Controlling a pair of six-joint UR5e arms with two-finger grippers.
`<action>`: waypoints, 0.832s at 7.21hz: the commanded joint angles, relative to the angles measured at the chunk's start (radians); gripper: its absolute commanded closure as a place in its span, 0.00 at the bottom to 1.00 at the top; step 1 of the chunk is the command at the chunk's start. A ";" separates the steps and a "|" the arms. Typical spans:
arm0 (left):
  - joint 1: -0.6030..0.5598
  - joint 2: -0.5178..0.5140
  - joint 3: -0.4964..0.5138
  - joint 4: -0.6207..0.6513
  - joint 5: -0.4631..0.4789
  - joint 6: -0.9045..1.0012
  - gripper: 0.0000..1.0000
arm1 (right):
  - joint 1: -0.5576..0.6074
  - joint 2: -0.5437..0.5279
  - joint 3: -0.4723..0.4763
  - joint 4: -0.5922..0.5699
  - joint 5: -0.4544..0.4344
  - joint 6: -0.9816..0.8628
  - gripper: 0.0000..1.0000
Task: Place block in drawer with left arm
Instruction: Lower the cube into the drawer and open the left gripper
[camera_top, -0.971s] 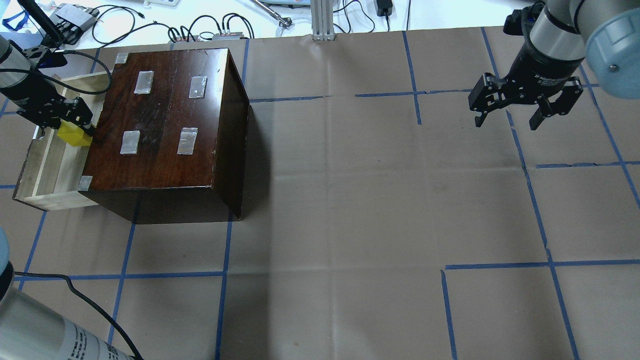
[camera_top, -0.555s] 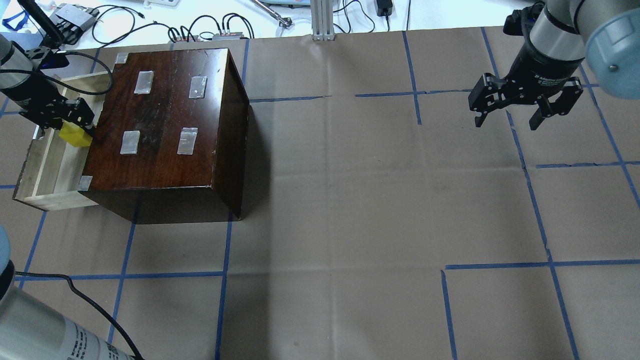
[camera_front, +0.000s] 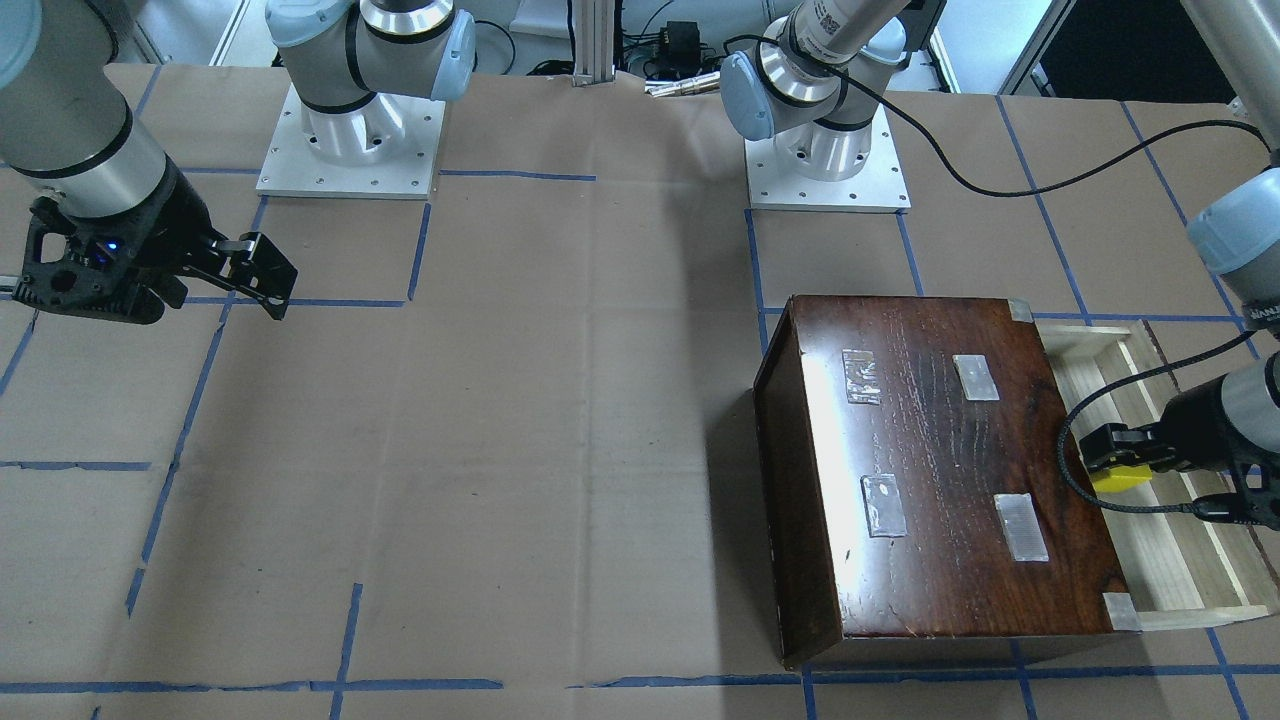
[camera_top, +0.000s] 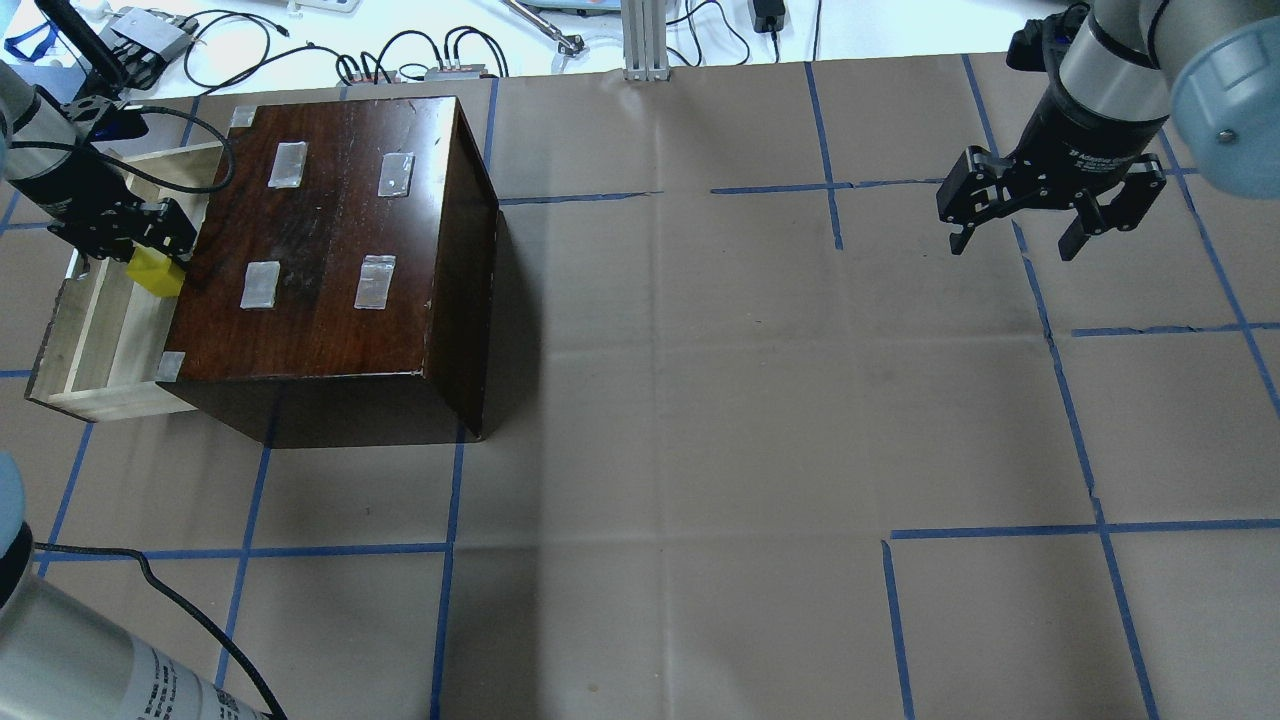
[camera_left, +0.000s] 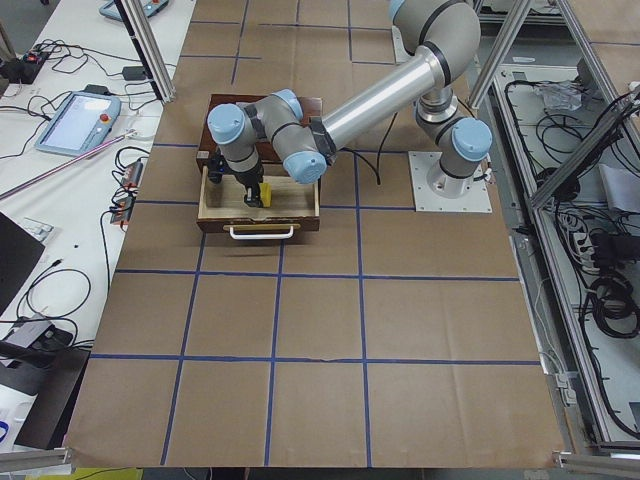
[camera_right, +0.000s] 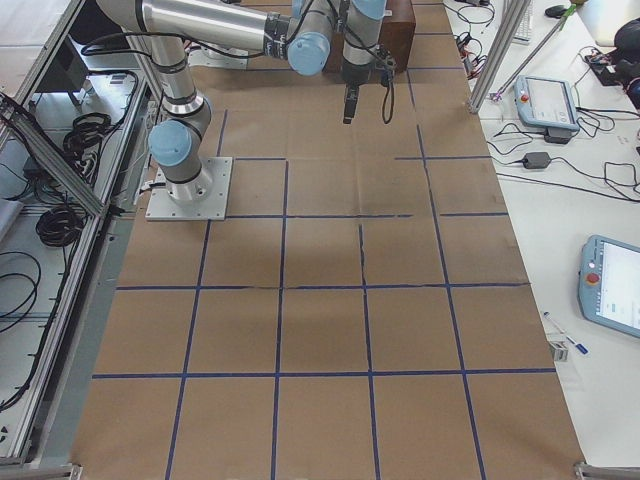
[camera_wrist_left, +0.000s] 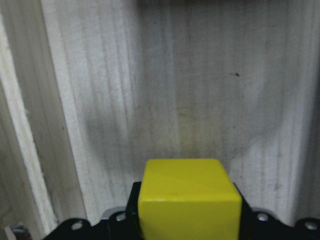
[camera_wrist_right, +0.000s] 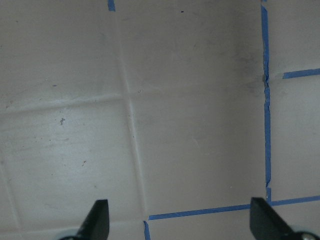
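The yellow block (camera_top: 155, 271) is held in my left gripper (camera_top: 148, 262), which is shut on it inside the open pale wood drawer (camera_top: 85, 345) of the dark-brown box (camera_top: 330, 250). The block sits close to the box's front. In the left wrist view the block (camera_wrist_left: 189, 197) fills the lower middle, just above the drawer's floor (camera_wrist_left: 175, 85). In the front-facing view the block (camera_front: 1118, 478) shows at the left gripper (camera_front: 1112, 470) over the drawer (camera_front: 1180, 570). My right gripper (camera_top: 1012, 240) is open and empty above the table's far right; its fingertips (camera_wrist_right: 100, 217) show in the right wrist view.
The drawer's walls (camera_top: 60, 300) surround the left gripper. A black cable (camera_front: 1075, 450) loops over the box's edge near the block. Cables and devices (camera_top: 420, 60) lie beyond the far edge. Blue tape lines (camera_top: 1060, 380) cross the brown paper table.
My left gripper with the block has moved slightly to the right and lower within the drawer. The right arm has not moved.
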 joint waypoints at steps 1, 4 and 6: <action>-0.002 0.004 0.001 -0.002 0.003 -0.003 0.23 | 0.000 0.000 0.000 0.000 0.000 0.000 0.00; -0.004 0.053 0.015 -0.004 0.006 0.003 0.13 | 0.000 0.000 0.000 0.000 0.000 0.000 0.00; -0.008 0.144 -0.003 -0.018 0.008 0.000 0.03 | 0.000 0.000 0.000 0.000 0.000 0.000 0.00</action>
